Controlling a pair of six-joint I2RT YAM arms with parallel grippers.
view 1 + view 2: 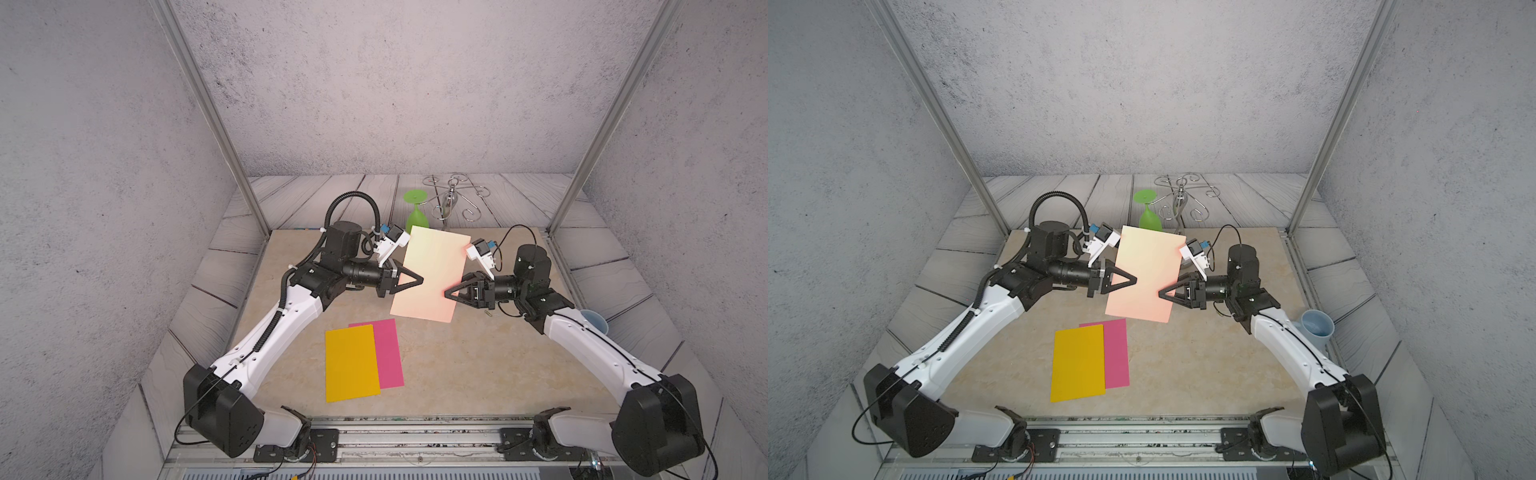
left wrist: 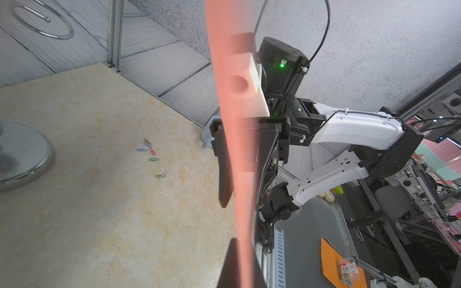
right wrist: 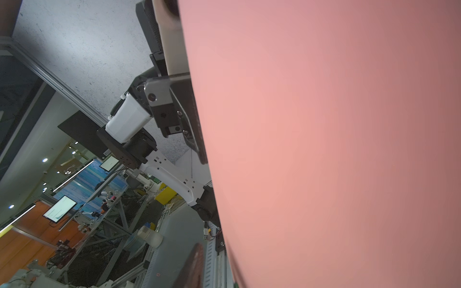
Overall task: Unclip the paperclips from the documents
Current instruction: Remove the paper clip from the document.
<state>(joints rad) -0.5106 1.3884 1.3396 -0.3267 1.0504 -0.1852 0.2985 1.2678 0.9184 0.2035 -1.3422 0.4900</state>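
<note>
Left end effector [image 1: 422, 279] is clamped closed on one edge of the pink sheet [image 1: 432, 274], held off the desk [image 1: 457, 365]; right end effector [image 1: 446, 293] straddles the opposite edge, jaws apart.

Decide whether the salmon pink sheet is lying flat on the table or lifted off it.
Lifted: the salmon pink sheet is held in the air by the left gripper, clear of the table.

Centre: salmon sheet [image 1: 1148, 270] raised, left gripper [image 1: 1135, 279] clamped on left edge, right gripper [image 1: 1160, 293] at right edge. Below it, yellow sheet [image 1: 1077, 363] overlapping magenta sheet [image 1: 1117, 353].
</note>
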